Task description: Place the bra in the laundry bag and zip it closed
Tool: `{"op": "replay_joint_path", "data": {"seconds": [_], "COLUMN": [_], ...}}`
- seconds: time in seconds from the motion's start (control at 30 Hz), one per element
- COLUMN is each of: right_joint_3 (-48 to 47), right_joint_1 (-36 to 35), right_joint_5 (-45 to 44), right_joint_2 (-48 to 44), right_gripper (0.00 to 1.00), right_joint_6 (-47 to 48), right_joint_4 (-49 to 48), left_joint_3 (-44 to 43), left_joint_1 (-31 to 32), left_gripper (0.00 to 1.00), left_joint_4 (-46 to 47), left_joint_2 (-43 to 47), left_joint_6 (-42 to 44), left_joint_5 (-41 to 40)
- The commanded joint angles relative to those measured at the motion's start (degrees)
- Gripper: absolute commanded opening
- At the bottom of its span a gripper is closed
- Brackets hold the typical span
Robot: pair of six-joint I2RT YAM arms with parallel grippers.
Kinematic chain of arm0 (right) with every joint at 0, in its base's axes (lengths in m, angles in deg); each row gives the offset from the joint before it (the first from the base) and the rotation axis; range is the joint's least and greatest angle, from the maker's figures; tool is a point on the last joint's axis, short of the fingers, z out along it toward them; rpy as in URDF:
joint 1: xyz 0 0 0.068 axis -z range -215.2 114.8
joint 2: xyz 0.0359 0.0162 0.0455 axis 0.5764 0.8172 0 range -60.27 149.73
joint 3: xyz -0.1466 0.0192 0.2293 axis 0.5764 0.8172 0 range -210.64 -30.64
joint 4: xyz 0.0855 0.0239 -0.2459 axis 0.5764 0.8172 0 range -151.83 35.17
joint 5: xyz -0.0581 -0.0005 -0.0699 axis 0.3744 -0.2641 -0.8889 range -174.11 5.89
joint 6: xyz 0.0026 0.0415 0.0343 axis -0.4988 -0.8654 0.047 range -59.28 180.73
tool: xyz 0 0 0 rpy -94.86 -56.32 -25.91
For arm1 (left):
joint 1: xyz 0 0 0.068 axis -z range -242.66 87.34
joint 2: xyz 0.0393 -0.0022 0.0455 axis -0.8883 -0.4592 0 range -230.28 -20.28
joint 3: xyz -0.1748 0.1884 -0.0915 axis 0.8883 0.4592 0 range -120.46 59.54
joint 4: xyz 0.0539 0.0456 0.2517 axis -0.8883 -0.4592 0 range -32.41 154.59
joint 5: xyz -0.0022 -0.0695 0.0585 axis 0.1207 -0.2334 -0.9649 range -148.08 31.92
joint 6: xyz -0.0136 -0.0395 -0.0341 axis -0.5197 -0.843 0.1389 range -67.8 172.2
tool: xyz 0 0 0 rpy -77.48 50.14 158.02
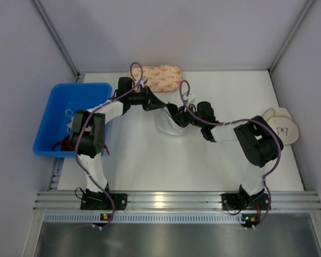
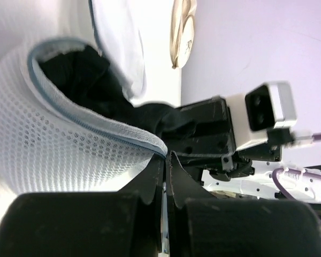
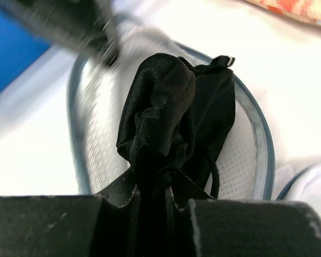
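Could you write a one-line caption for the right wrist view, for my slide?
Right end effector grips the bunched black bra at the open mouth of the white mesh laundry bag.

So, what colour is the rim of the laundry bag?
Pale grey-blue. The laundry bag rim shows best in the right wrist view.

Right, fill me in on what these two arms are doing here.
The left fingers are shut on the rim of the white mesh laundry bag, holding its mouth open. The right fingers are shut on the bunched black bra and have it at that opening, with part of the fabric already inside. The bag is not yet zipped.
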Motion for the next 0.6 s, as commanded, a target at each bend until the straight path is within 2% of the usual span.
{"op": "replay_joint_path", "data": {"seconds": [0.0,0.17,0.3,0.37,0.57], "right_joint_3": [0.4,-3.4,-7.2,-10.3,-18.1], "right_joint_1": [-0.6,-1.9,-3.1,-3.3,-5.2], "right_joint_5": [5.9,8.9,3.8,-0.3,-9.0], "right_joint_2": [-4.2,-4.7,-3.5,-1.9,0.9], "right_gripper": [0.00,0.00,0.00,0.00,0.00], "right_joint_6": [11.6,26.3,36.0,37.5,32.2], "right_joint_4": [5.6,19.8,32.0,35.4,44.4], "left_joint_3": [-4.6,-10.0,-10.0,-8.7,-2.1], "left_joint_1": [-1.7,-2.2,-2.2,-2.2,-2.1], "left_gripper": [0.00,0.00,0.00,0.00,0.00], "left_joint_4": [-1.3,-7.2,-7.7,-7.8,-7.8], "left_joint_2": [3.8,3.2,3.9,4.2,7.1], "left_joint_6": [4.0,9.9,9.9,9.5,9.2], "left_joint_5": [1.1,1.1,1.6,2.1,3.5]}}
